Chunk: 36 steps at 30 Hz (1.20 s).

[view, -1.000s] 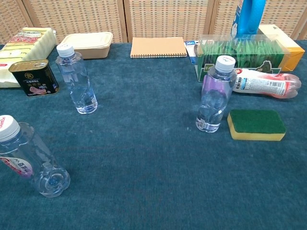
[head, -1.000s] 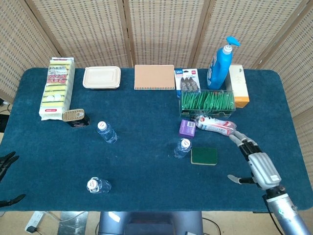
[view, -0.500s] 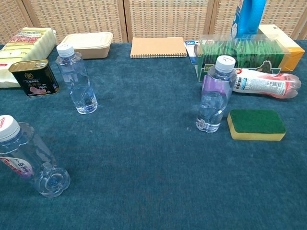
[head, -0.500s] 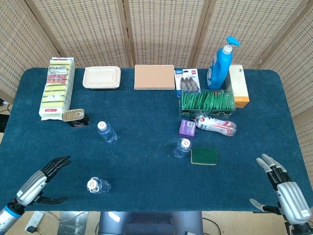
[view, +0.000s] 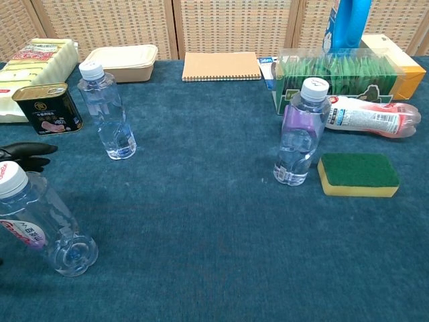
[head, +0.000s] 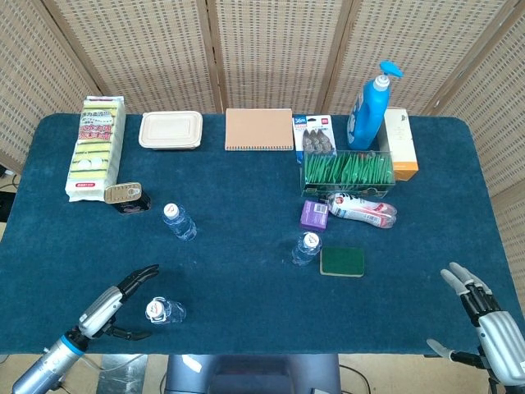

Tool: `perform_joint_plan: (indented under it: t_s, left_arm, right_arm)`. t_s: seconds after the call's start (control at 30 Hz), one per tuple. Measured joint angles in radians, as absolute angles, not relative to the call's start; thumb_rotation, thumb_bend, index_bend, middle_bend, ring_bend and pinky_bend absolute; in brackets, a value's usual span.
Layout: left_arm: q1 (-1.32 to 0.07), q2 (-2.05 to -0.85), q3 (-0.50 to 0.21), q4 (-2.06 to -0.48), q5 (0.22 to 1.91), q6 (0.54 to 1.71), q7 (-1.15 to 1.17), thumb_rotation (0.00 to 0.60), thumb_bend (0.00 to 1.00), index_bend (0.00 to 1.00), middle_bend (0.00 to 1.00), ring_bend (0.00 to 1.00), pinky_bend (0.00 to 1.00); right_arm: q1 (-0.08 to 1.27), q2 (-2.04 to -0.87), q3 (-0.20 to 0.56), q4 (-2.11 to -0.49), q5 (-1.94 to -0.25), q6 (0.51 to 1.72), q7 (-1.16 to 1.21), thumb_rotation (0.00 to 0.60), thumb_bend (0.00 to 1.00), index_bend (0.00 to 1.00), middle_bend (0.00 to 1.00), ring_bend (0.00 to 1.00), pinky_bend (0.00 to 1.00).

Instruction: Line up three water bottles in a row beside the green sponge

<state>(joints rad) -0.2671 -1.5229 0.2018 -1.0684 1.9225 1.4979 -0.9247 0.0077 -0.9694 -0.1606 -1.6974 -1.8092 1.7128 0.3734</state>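
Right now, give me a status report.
Both hands open: left hand beside nearest bottle, right hand far off. One bottle beside green sponge. Path clear.

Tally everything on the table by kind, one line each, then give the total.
Water bottles: 3
Sponges (green sponge, sponge pack): 2
Cans: 1
Food containers: 1
Notebooks: 1
Pump bottles: 1
Other packaged goods: 5
Total: 14

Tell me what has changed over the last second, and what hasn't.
The left hand came in from the table's left edge toward the nearest water bottle, open and not yet touching it. The right hand drew back from beside the green sponge to the near right corner, holding nothing. All three bottles, including those at and, and the sponge stayed put.
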Motion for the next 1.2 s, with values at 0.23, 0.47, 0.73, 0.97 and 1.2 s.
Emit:
perform_joint_plan:
  t_s: [0.23,0.47,0.73,0.97,1.2]
  left_arm:
    - [-0.281,-1.604,0.210,-1.042,1.909,1.488,-0.941,0.600,0.20,0.00,0.00,0.00,0.22]
    - [-0.283,-1.667,0.200,-1.029,1.869,1.470,-0.902,0.600,0.28,0.19,0.25,0.23,0.32]
    - [-0.287,-1.702,0.194,-1.032,1.843,1.465,-0.865,0.600,0.31,0.49,0.45,0.34,0.38]
    - [-0.304,-1.689,0.182,-1.093,1.839,1.484,-0.848,0.600,0.32,0.50,0.46,0.35,0.38]
    - [-0.374,-1.648,0.115,-1.207,1.800,1.438,-0.817,0.600,0.31,0.50,0.46,0.34,0.39]
  right_arm:
    - [0.010,-0.961,-0.153,-1.684,-1.832,1.724,0.427,0.600,0.00,0.05,0.00,0.00,0.03]
    - [0.005,-0.956,-0.144,-1.677,-1.831,1.731,0.450,0.600,0.00,0.05,0.00,0.00,0.03]
    - [0.001,-0.953,-0.138,-1.674,-1.831,1.733,0.462,0.600,0.00,0.05,0.00,0.00,0.03]
    - [-0.001,-0.952,-0.133,-1.677,-1.831,1.730,0.465,0.600,0.00,0.05,0.00,0.00,0.03]
    - [-0.005,-0.949,-0.130,-1.680,-1.833,1.730,0.470,0.600,0.00,0.05,0.00,0.00,0.03]
